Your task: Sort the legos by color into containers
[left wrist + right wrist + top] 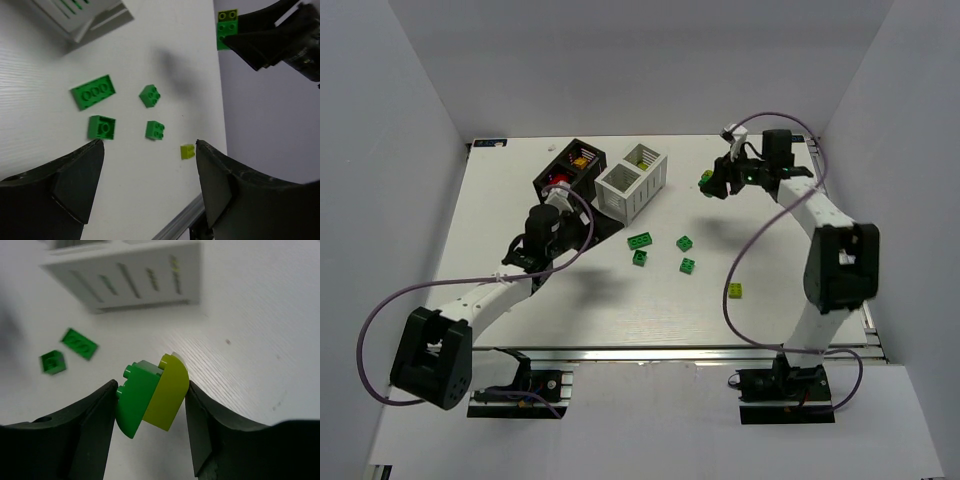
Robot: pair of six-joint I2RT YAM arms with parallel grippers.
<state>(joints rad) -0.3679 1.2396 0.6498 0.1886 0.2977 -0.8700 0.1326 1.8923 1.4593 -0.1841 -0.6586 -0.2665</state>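
My right gripper (pixel 710 183) (pixel 152 392) is shut on a green brick joined to a yellow-green brick (pixel 152 397), held above the table right of the white container (pixel 632 180) (pixel 125 275). The pair also shows in the left wrist view (pixel 226 29). My left gripper (pixel 582 236) (pixel 149 145) is open and empty, beside the black container (pixel 570 170). Several loose green bricks (pixel 640 239) (pixel 92 92) (pixel 80 343) lie mid-table. One yellow-green brick (pixel 734 290) (pixel 187 151) lies nearer the front right.
The black container holds a red brick (pixel 558 183) and an orange-yellow one (pixel 582 158). The white container's far compartment shows something yellow-green (pixel 645 157). White walls enclose the table on three sides. A cable loops from each arm.
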